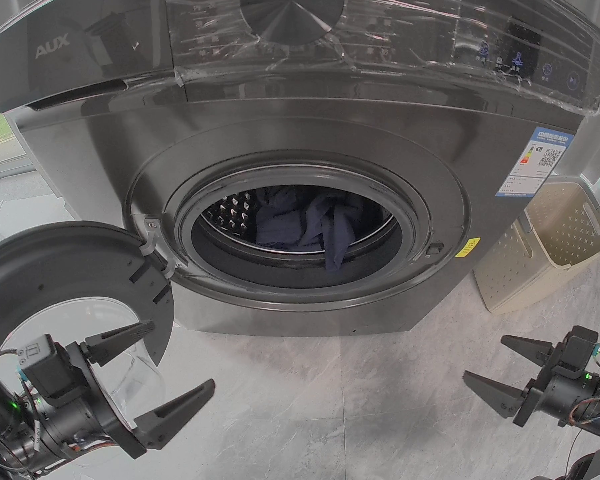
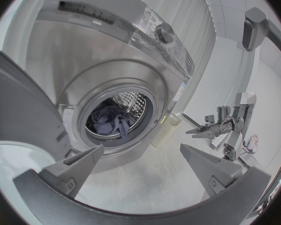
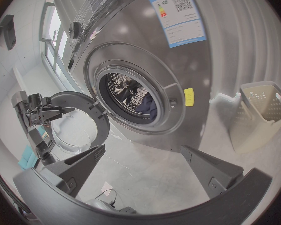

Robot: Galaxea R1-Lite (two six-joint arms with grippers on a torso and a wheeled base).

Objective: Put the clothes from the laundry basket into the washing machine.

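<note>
A grey front-loading washing machine (image 1: 300, 128) stands before me with its round door (image 1: 60, 268) swung open to the left. Dark blue clothes (image 1: 307, 221) lie in the drum, one piece hanging over the rim; they also show in the left wrist view (image 2: 110, 122) and the right wrist view (image 3: 148, 105). A beige laundry basket (image 1: 553, 241) stands on the floor right of the machine, its inside looking empty. My left gripper (image 1: 170, 361) is open low at the left, in front of the door. My right gripper (image 1: 497, 361) is open low at the right, below the basket. Neither holds anything.
The grey tiled floor (image 1: 340, 401) in front of the machine lies between the two arms. The open door's glass bowl (image 1: 67, 335) sits close behind my left gripper. A white curtain (image 2: 196, 47) hangs behind the machine.
</note>
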